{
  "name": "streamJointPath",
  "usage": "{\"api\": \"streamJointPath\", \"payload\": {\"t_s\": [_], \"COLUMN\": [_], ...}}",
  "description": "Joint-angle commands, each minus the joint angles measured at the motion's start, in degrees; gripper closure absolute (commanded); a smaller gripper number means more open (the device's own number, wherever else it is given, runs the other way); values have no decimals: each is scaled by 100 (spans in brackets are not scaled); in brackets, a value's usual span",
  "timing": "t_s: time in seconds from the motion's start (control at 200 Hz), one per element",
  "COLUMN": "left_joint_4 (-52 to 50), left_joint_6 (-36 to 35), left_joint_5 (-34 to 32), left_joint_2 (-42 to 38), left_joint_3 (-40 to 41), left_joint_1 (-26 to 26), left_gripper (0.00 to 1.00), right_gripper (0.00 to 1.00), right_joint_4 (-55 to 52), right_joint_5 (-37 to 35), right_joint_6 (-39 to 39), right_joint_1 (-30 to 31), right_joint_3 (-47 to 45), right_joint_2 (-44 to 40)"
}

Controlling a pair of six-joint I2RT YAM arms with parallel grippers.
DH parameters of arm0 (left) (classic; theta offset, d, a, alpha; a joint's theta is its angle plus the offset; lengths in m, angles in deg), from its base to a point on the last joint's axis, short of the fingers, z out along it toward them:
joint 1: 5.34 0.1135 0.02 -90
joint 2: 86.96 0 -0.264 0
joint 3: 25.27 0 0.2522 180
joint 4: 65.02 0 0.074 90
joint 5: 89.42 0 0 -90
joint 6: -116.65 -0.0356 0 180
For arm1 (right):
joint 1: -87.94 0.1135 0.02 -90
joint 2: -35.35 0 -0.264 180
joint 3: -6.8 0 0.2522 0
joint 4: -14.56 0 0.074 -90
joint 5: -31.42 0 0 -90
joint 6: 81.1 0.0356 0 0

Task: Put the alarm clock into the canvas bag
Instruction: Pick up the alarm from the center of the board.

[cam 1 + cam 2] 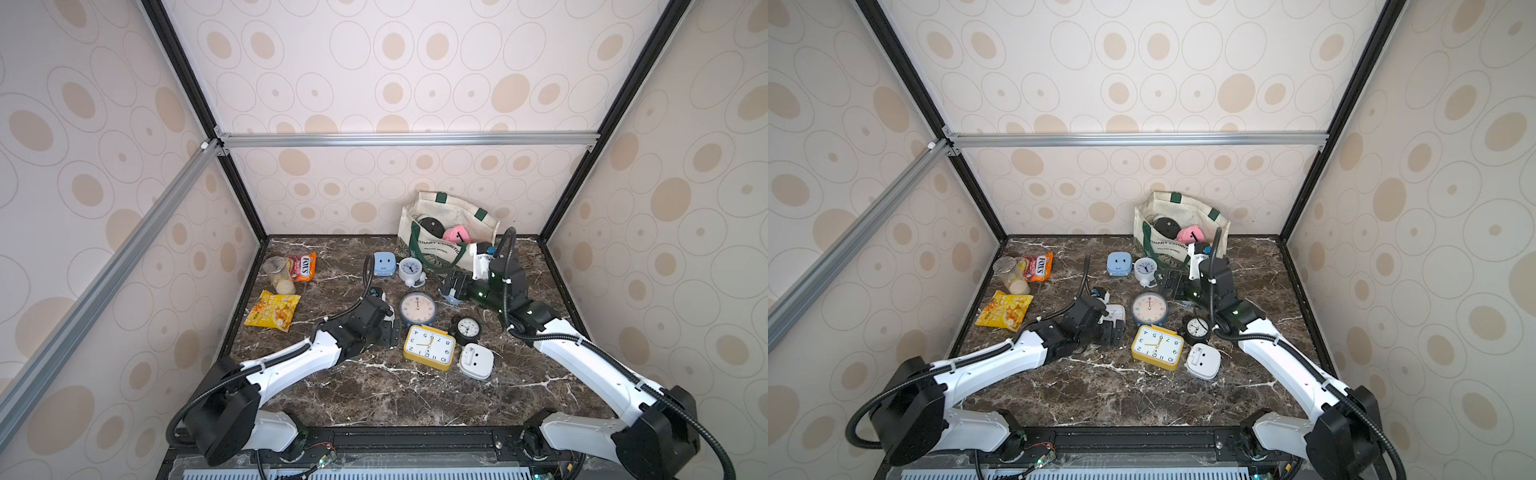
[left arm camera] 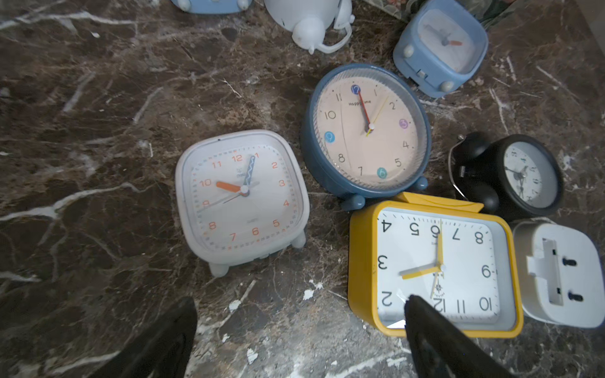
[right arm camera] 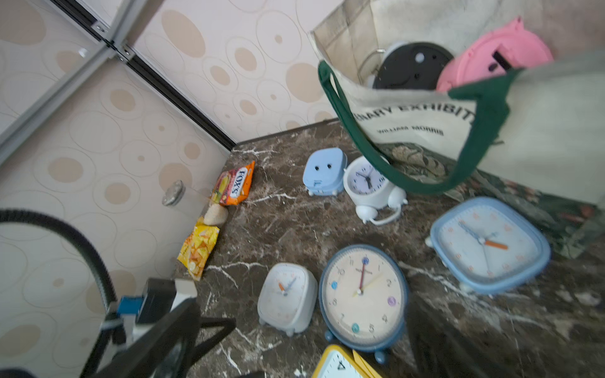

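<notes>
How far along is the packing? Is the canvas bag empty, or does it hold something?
Not empty. The canvas bag stands with its mouth open, and a black round clock and a pink clock sit inside, seen in both top views.

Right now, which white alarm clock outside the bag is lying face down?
The white rounded-square alarm clock beside the yellow alarm clock. It alone shows its back, with a battery hatch and knobs, not a dial.

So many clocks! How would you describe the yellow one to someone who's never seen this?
From the canvas bag at the back of the marble table, come forward past the round blue clock. The yellow clock lies face up right beside it. It alone is yellow and boxy, with yellow hands.
</notes>
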Motion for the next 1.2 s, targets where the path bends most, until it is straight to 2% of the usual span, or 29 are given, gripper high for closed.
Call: {"api": "streamJointPath", "payload": {"t_s": [0.0,0.255,0.54,1.19], "left_joint_4": [-379,-1115,-1103,-503], "left_joint_6": [336,487,575,489], "left_joint_5": [-127,-930,-994,-616], "left_joint_2": [346,1252,1636,2371], "left_joint_3": [-474,-1254,-1380,-1390], "left_joint_1": [108,161,281,610], "left_gripper": [2,2,2,2], "right_gripper": [1,0,0,0], "right_joint_4": [-219,-453,-373,-1], "right_joint_5": [113,164,392,908], "right_joint_6": [-71,-10,-10,231], "right_joint_1": [75,84,84,82], "right_joint_3": [-385,-1125,-1182,-1434], "right_joint_2": [-520,-1379,-1355,-1167]}}
